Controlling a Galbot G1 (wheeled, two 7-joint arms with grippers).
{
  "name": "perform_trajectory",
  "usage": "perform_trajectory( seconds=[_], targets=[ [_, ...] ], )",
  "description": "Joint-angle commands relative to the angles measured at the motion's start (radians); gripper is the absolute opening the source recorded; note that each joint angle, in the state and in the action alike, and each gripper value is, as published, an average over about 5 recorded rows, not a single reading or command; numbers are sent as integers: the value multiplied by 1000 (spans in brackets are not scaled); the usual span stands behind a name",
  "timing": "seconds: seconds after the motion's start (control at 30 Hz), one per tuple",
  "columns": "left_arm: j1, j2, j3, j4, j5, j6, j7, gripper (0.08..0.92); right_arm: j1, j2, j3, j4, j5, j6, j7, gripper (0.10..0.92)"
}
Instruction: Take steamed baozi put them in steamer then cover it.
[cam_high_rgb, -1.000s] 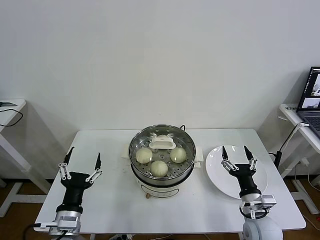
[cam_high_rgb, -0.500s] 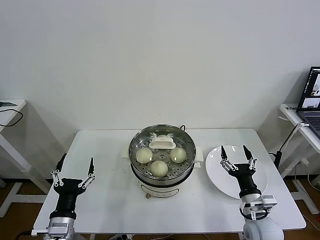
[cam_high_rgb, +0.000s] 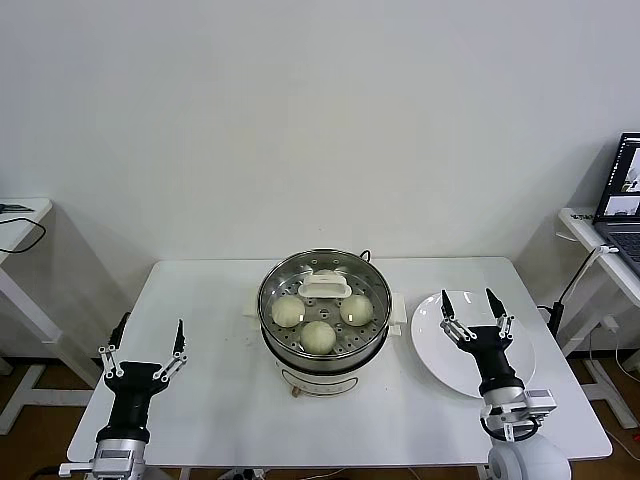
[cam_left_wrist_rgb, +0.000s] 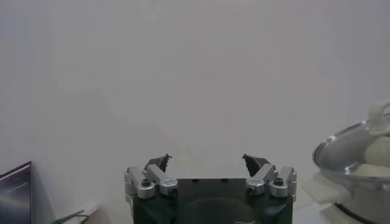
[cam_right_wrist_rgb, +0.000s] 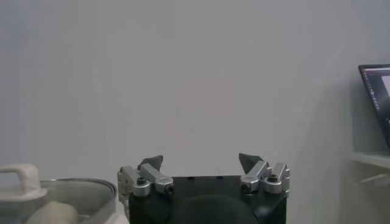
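Sitting under cover (cam_high_rgb: 325, 290) in steamer (cam_high_rgb: 324, 345): four steamed baozi (cam_high_rgb: 318, 336).

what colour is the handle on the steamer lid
White: the rectangular handle on the round clear glass lid is white, shown best in the head view.

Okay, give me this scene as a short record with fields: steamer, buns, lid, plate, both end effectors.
steamer: round shiny steel steamer on a white base, centre of the white table
buns: four cream-white buns visible inside
lid: clear glass lid with white handle, on the pot
plate: flat white plate, bare, to the steamer's right
left end effector: open, at the table's left edge
right end effector: open, over the plate
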Motion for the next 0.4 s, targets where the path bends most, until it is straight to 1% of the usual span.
perform_trajectory(
  seconds=[0.03, 0.4],
  targets=[
    [8, 5, -8, 1, -8, -6, 3, 823, -4, -4, 3, 6, -2, -4, 0, 823],
    [19, 9, -8, 10, -7, -9, 10, 823, -11, -8, 5, 15, -3, -6, -2, 823]
  ],
)
